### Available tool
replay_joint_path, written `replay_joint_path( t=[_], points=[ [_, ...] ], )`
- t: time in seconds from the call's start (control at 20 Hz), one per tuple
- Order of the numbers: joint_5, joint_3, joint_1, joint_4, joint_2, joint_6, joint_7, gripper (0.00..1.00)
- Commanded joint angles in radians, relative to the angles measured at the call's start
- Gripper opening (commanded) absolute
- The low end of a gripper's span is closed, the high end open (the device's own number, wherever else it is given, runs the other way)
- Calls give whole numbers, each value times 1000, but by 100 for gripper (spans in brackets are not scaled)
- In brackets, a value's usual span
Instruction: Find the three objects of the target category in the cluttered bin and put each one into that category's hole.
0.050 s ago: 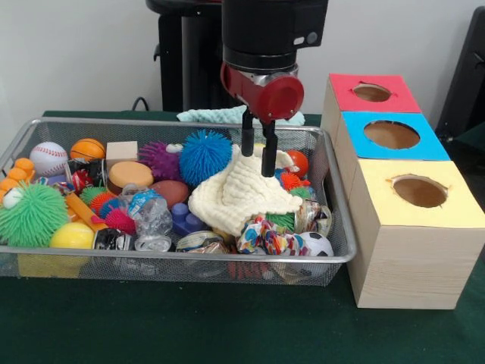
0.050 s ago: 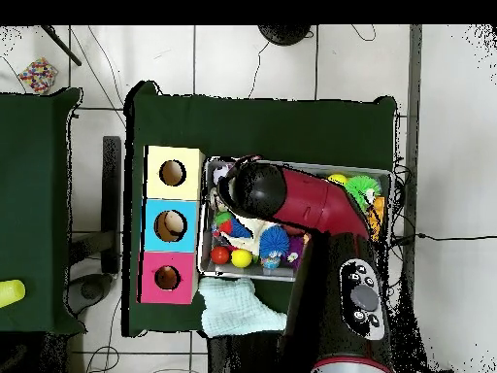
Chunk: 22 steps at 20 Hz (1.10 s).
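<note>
- The end effector [image 1: 258, 149] hangs over the wire bin [image 1: 342, 227], fingers parted and empty, tips just above the cream cloth [image 1: 239, 196].
- The yellow-topped box [image 1: 420, 220], with its hole, stands beside the bin on the tabletop [image 1: 189, 322].

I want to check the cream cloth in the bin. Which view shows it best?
The front view: the cream cloth lies bunched in the right half of the wire bin, with the open end effector right above it. In the overhead view the arm hides nearly all of it.
</note>
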Motion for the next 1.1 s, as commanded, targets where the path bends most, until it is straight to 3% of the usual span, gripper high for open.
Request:
replay_joint_path(
  t=[0.05, 0.55, 0.85, 1.1],
  points=[
    [-12, 31, 38, 68, 99, -48, 84, 100],
    [-55, -21, 75, 14, 190, -132, 66, 100],
    [-121, -147, 150, -74, 247, -166, 64, 100],
    [-154, -277, 227, -131, 256, -126, 102, 100]
  ],
)
